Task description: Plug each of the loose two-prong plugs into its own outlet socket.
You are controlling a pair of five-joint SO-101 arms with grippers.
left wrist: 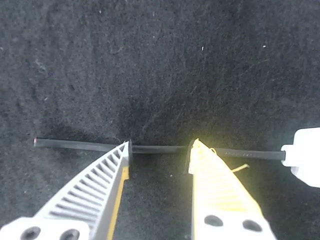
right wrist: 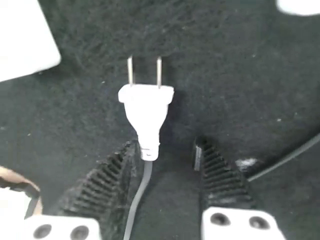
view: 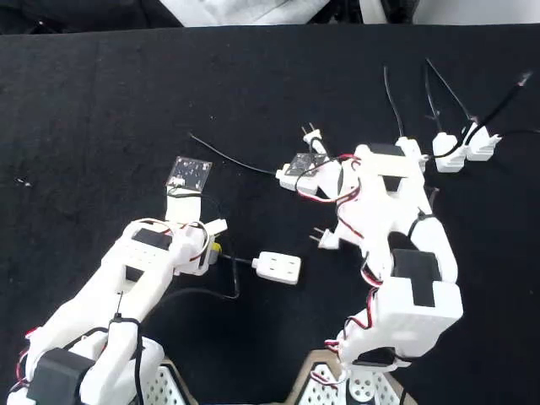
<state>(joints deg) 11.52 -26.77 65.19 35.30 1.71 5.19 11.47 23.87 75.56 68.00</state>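
The left gripper's [left wrist: 161, 145] fingers, one ribbed grey [left wrist: 107, 180] and one yellow [left wrist: 220, 185], stand apart, with their tips spaced along a thin black cord [left wrist: 80, 145] that lies flat on the black cloth-covered table [view: 84, 110]. They are not closed on it. The cord runs to a white rectangular plastic outlet socket [left wrist: 305, 155]. In the high view this socket [view: 278, 267] lies near the middle of the table, just beside the left gripper [view: 213, 240].

A white two-prong plug with metal pins [view: 326, 239] rests on the cloth near the socket and a little farther from the near edge. The right gripper's [right wrist: 165, 147] black ribbed fingers [right wrist: 102, 185] are also apart. The plug's [right wrist: 146, 107] cord end sits between them, close against one finger and clear of the other, and its pins point away from the gripper. The white socket's corner [right wrist: 25, 40] shows beyond the plug.

A second white two-prong plug [view: 313, 137] lies toward the middle of the table, beyond the right arm's wrist, with its pins pointing at the far edge.

Toward the far right corner, two white plastic blocks [view: 448, 156] [view: 483, 145] sit side by side, with black cords leading off them. I cannot tell whether they are plugs, sockets or joined pairs.
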